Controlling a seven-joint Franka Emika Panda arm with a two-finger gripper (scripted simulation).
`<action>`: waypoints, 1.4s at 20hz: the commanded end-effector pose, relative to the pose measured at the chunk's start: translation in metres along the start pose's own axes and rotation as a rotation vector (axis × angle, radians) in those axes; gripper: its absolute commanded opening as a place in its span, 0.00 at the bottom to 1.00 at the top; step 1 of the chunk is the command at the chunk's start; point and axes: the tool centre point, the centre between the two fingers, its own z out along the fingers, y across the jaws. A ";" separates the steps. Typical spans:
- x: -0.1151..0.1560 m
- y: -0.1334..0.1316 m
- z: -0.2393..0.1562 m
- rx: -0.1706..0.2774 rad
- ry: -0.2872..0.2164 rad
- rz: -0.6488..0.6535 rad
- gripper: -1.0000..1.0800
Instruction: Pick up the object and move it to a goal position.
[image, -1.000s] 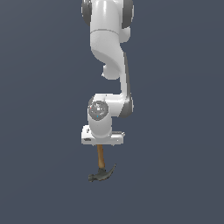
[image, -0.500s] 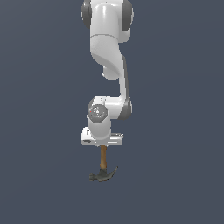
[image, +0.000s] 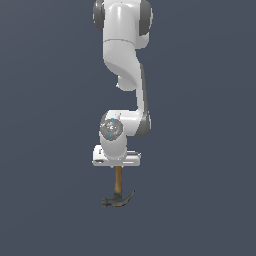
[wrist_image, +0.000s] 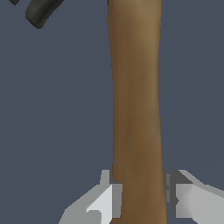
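Observation:
The hammer lies level in my gripper (image: 118, 166), head toward the exterior camera. Its brown wooden handle (image: 118, 179) runs straight out to the dark grey-green head with curved claw (image: 118, 200). The gripper is shut on the free end of the handle. In the wrist view the handle (wrist_image: 135, 109) sits between my two fingertips (wrist_image: 106, 202), which press on it from both sides. A piece of the dark head (wrist_image: 41, 11) shows at the far end.
The white arm (image: 122, 60) reaches down from above to the hand. Around it there is only a plain dark blue-grey background, and no surface edge or other object shows.
The hammer stays held in the gripper. Its head has drifted slightly toward the exterior view's right; the arm has barely shifted.

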 end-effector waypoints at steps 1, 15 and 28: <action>-0.001 -0.003 -0.001 0.001 0.000 -0.002 0.00; -0.038 -0.054 -0.032 0.001 0.000 -0.003 0.00; -0.118 -0.167 -0.099 0.001 0.000 -0.005 0.00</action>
